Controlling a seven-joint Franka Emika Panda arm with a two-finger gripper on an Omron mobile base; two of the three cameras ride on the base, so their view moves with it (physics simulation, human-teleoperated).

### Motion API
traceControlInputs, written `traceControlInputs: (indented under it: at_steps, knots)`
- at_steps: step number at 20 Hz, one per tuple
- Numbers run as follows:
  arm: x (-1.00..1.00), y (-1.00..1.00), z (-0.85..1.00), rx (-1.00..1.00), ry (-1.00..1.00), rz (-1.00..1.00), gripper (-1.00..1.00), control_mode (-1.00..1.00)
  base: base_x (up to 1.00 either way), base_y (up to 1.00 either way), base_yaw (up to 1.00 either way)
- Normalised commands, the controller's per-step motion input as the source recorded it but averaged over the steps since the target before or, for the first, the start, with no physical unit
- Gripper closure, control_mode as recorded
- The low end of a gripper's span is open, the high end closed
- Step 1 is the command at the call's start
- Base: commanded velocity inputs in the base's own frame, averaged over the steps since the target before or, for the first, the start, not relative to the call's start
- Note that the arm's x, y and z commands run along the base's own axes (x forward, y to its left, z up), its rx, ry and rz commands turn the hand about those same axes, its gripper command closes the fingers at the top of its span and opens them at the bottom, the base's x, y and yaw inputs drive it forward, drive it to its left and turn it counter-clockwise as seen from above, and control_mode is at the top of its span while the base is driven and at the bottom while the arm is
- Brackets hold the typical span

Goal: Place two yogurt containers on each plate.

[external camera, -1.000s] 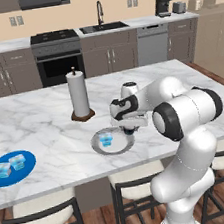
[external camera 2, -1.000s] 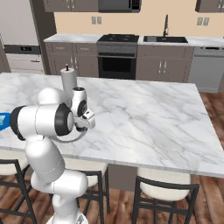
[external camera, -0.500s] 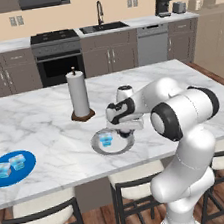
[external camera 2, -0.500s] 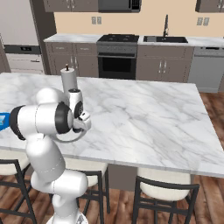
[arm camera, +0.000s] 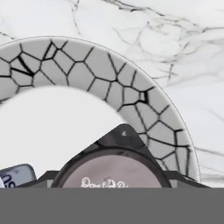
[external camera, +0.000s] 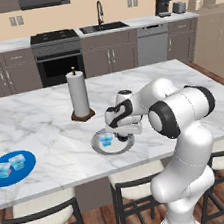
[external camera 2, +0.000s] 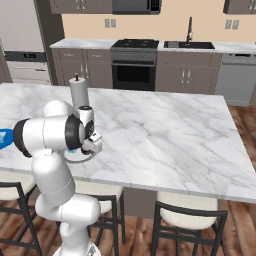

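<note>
Low over the right part of the grey-silver plate (external camera: 100, 147) my gripper (external camera: 123, 134) is shut on the dark yogurt container (arm camera: 112, 169). In the hand view that cup's light lid sits close between the fingers, above the plate's white centre and cracked-pattern rim (arm camera: 100, 65). A pale blue yogurt container (external camera: 106, 139) stands on the same plate just left of the gripper, and its corner (arm camera: 15, 176) shows in the hand view. Two more pale blue containers (external camera: 2, 171) (external camera: 17, 161) rest on the bright blue plate (external camera: 26, 171) at the island's far left. I cannot tell whether the dark cup touches the plate.
A tall white paper towel roll (external camera: 79, 95) stands on its brown base just behind the grey plate. The plates sit near the marble island's front edge (external camera: 68, 183), with stools below it. The right half of the island (external camera 2: 165, 130) is bare marble.
The gripper, still shut on the dark cup, has moved left and down, from beside the grey plate's right rim to low over the plate.
</note>
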Motion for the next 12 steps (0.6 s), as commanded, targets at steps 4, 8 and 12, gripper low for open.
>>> traceControlInputs:
  at_steps: [4, 8, 12]
  knots:
    - [0.00, 0.16, -0.08, 0.02, 0.00, -0.02, 1.00, -1.00, 0.00, 0.00, 0.00]
    - [0.00, 0.13, -0.13, 0.00, 0.00, -0.02, 1.00, -1.00, 0.00, 0.00, 0.00]
    - [0.00, 0.06, -0.14, 0.00, 0.00, -0.01, 1.00, -1.00, 0.00, 0.00, 0.00]
